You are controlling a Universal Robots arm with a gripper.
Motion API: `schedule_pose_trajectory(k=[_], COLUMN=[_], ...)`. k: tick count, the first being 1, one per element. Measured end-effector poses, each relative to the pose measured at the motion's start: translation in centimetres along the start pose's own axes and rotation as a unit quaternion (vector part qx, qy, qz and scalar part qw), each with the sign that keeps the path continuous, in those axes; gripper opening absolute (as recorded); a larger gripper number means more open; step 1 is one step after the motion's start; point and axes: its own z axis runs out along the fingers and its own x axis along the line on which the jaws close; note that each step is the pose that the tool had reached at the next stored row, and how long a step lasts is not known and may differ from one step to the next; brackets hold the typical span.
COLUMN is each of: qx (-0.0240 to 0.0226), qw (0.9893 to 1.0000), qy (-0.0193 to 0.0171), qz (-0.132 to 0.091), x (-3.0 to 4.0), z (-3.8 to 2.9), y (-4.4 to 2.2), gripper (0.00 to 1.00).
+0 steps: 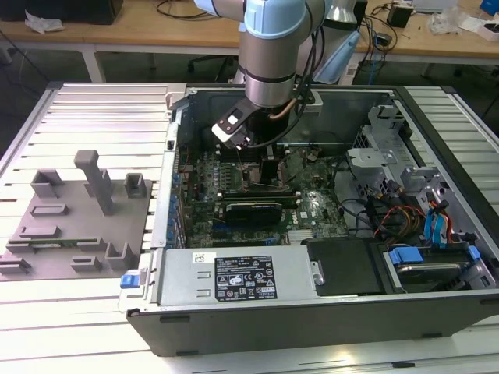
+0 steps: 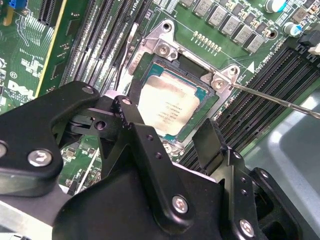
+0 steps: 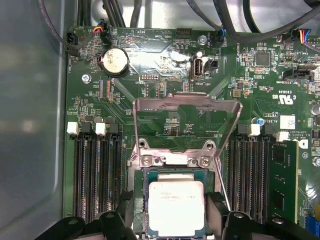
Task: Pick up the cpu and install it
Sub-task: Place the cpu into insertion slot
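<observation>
The cpu (image 3: 176, 209) is lying flat in the socket (image 3: 141, 197) of the motherboard (image 3: 165, 60), below the raised load plate (image 3: 185, 107). The end effector (image 2: 167, 122) is hovering just above it inside the open computer case (image 1: 234, 319), with its fingers (image 2: 131, 112) spread on either side and gripping nothing.

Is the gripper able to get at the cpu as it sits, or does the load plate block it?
Likely yes. The load plate stands swung up, clear of the cpu, which lies bare in the socket. The open gripper straddles it, nothing in between.
</observation>
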Motion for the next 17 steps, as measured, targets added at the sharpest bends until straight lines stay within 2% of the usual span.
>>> schedule_pose_trajectory(k=[16,17], qx=[0.0000,0.0000], qw=[1.0000,1.0000], qy=[0.0000,0.0000], qz=[0.000,0.000], x=[0.01,0.01], z=[0.10,0.10], y=[-0.01,-0.01], gripper=[0.67,0.60])
